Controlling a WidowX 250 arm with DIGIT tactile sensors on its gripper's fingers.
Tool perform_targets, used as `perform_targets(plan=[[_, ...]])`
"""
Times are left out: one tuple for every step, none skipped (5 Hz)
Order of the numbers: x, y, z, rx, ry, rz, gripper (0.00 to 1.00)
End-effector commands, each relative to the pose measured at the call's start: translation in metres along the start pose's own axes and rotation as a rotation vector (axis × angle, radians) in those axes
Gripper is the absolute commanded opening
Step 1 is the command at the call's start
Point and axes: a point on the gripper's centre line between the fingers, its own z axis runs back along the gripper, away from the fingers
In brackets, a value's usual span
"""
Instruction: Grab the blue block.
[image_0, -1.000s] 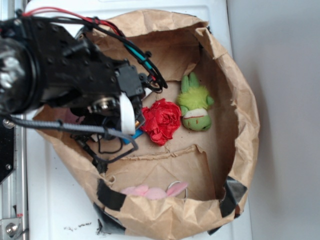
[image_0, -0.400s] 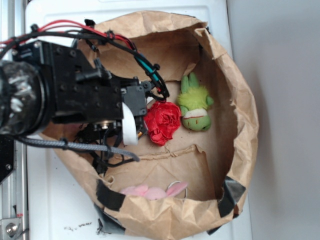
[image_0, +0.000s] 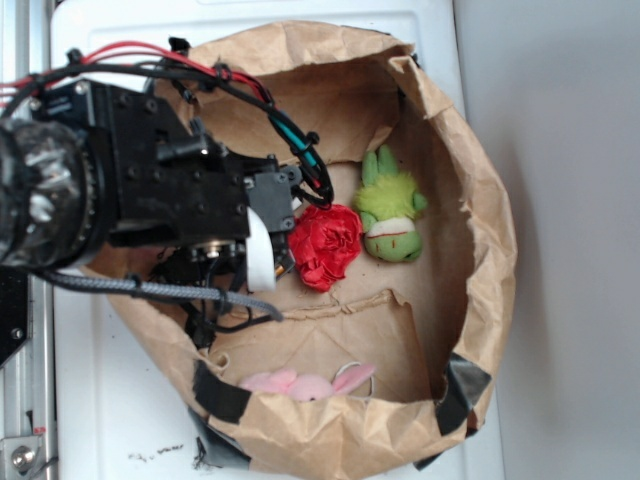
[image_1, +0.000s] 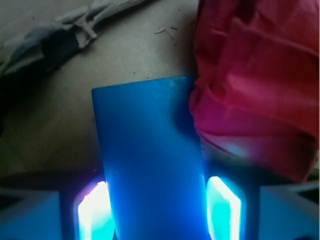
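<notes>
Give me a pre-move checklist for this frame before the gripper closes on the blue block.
1. Block between the fingers: ok, one finger shows on each side of it in the wrist view.
2. Block centred in the gripper: ok, roughly.
3. Finger contact with the block: cannot tell, the lit pads sit right at its sides.
4. Red flower clear of the grasp: not ok, it lies against the block's right edge, close to the right finger.
5. Green toy out of the way: ok, it lies beyond the flower.
6. Block seen from the exterior view: not ok, the arm hides it.
</notes>
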Motion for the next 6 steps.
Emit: perform_targets(plan=[[-0.013,0.033,0.024,-0.058,0.061,0.137,0.00],[-0.018,0.062,0.064,-0.147,0.100,0.385,0.00],[-0.021,0.073,0.101,-0.144,0.119,0.627,0.00],[-0.015,0.060,0.132,-0.049,0.156,0.852,0.00],[-0.005,0.038,0.147,0.013,0.133,0.973,0.00],[0.009,0.015,0.156,0.090,0.078,0.984,0.00]])
